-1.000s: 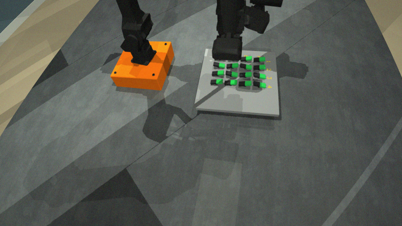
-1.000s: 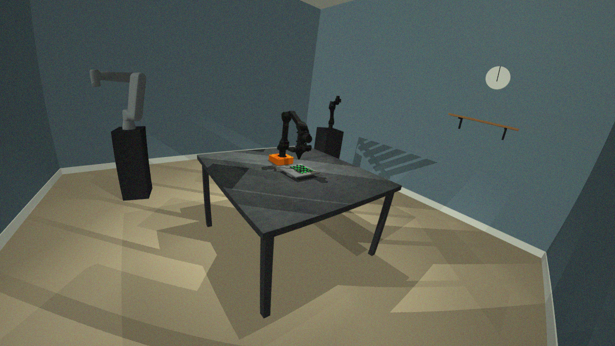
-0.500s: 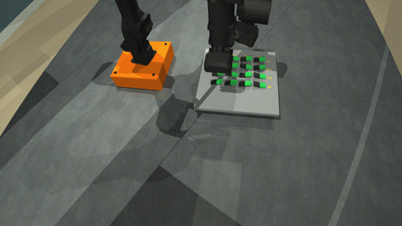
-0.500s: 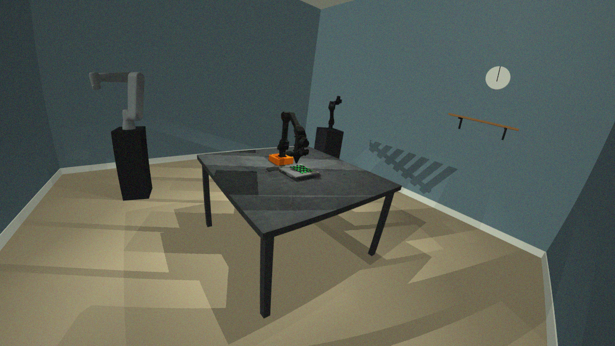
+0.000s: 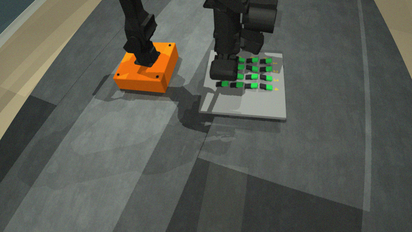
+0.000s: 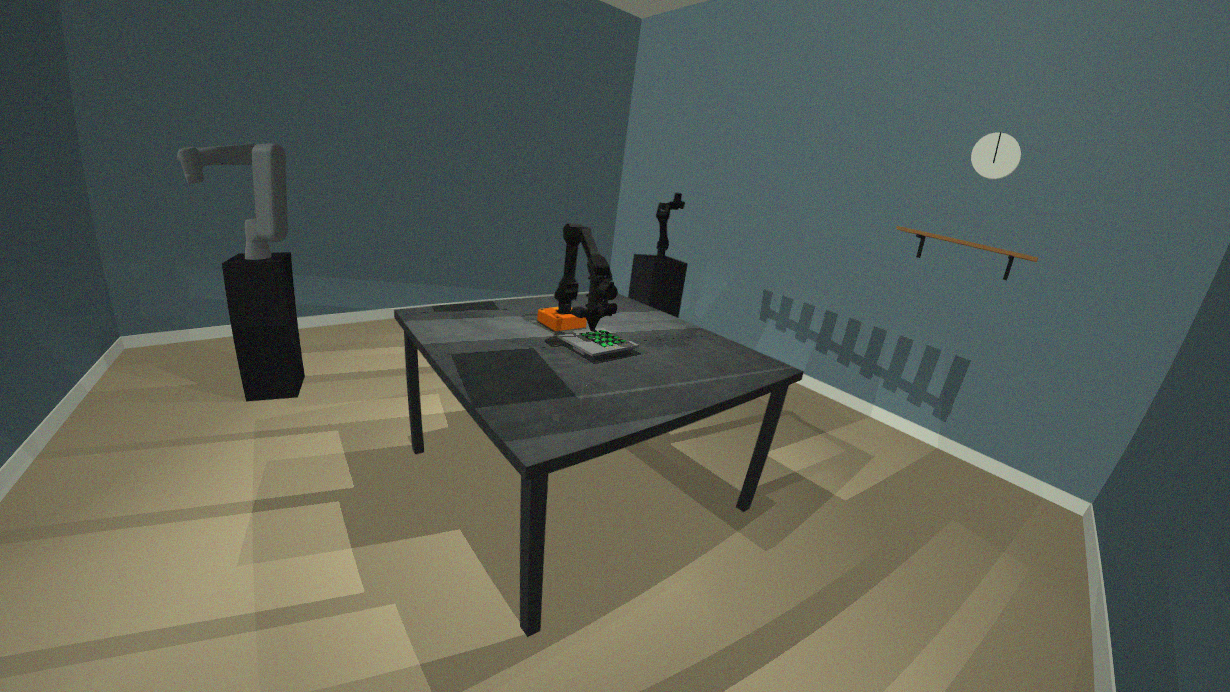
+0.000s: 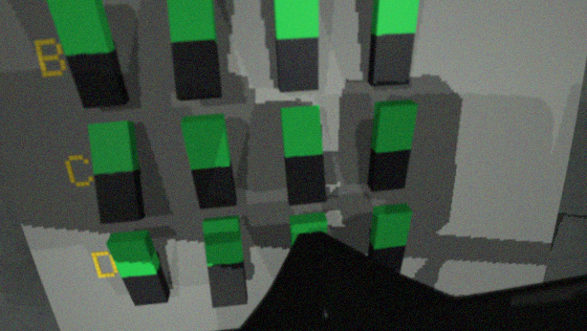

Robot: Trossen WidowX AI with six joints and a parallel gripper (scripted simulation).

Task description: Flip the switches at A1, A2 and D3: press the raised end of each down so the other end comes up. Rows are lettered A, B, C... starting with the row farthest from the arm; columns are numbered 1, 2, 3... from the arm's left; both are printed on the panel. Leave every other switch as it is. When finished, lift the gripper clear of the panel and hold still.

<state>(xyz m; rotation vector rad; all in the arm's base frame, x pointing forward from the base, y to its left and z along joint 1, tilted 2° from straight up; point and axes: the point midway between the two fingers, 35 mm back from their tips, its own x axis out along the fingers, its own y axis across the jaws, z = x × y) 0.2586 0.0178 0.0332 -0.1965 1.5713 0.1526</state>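
Observation:
A pale panel (image 5: 259, 106) (image 7: 507, 167) holds rows of green-and-black rocker switches. Switch A1 (image 5: 268, 60) and switch A2 (image 5: 268, 68) are at its far right in the top view. Their green ends look raised and their black ends low. Both are outside the wrist view. Switch D3 (image 7: 309, 223) shows only its green end in the wrist view; its tilt is unclear. My gripper (image 7: 310, 244) (image 6: 593, 327) is shut and empty. Its dark tip covers D3's black end in the wrist view; I cannot tell whether it touches. The gripper hides D3 in the top view.
Switch D2 (image 7: 224, 244) and switch D4 (image 7: 391, 229) flank D3. Switch C3 (image 7: 303, 134) lies just beyond it. The arm's orange base block (image 5: 141, 84) stands left of the panel in the top view. All stand on a dark table (image 6: 653, 378). Shadows cross the panel.

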